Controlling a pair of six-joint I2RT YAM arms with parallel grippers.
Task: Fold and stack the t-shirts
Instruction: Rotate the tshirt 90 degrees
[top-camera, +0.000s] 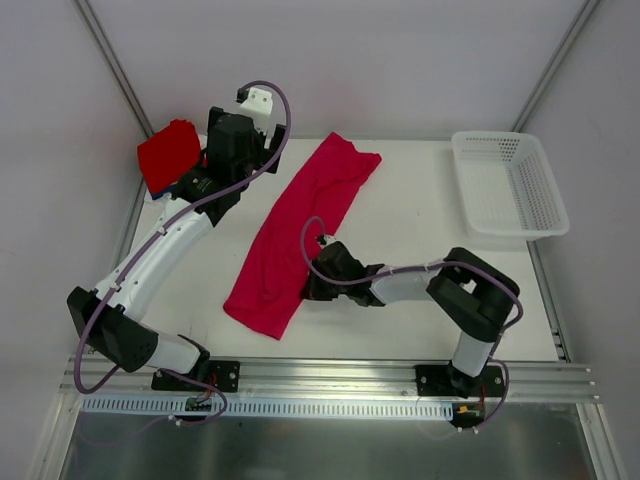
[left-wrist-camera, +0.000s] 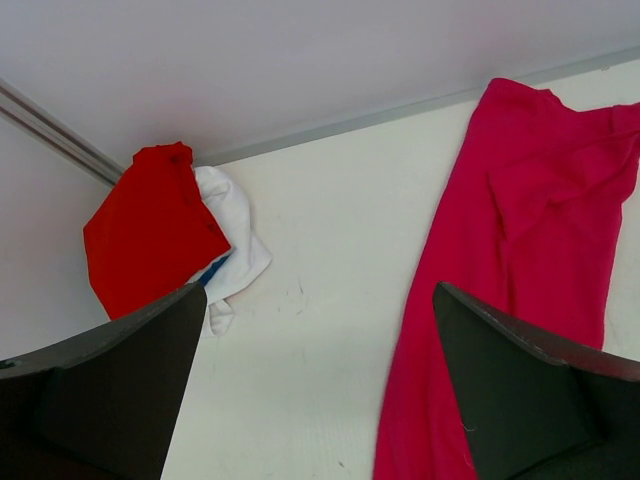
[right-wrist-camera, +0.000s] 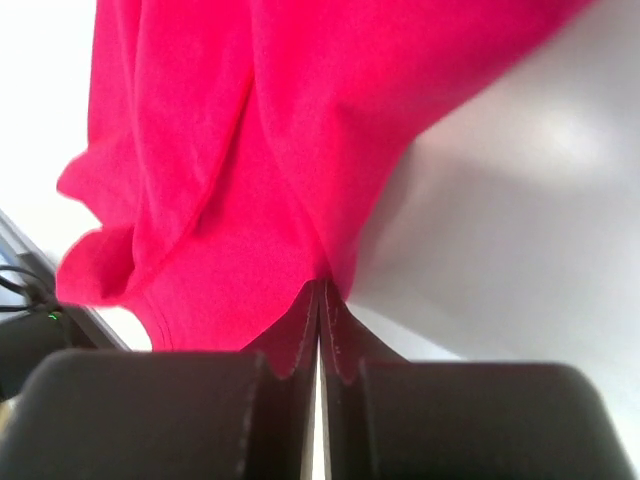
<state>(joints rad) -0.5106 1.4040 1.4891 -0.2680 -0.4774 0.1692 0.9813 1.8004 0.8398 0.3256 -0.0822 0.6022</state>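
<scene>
The crimson-pink t-shirt (top-camera: 300, 215) lies in a long diagonal strip across the middle of the table; it also shows in the left wrist view (left-wrist-camera: 520, 250) and the right wrist view (right-wrist-camera: 250, 150). My right gripper (top-camera: 308, 287) (right-wrist-camera: 322, 287) is shut on its right edge near the lower end. A stack sits at the far left corner: the folded bright red t-shirt (top-camera: 168, 152) (left-wrist-camera: 150, 230) on top, a white one (left-wrist-camera: 238, 225) and a sliver of a blue one (left-wrist-camera: 211, 270) under it. My left gripper (top-camera: 232, 152) (left-wrist-camera: 315, 300) is open and empty, above the table between the stack and the crimson-pink shirt.
A white plastic mesh basket (top-camera: 500, 137) stands at the far right of the table. Grey walls close in the back and sides. A metal rail runs along the near edge by the arm bases.
</scene>
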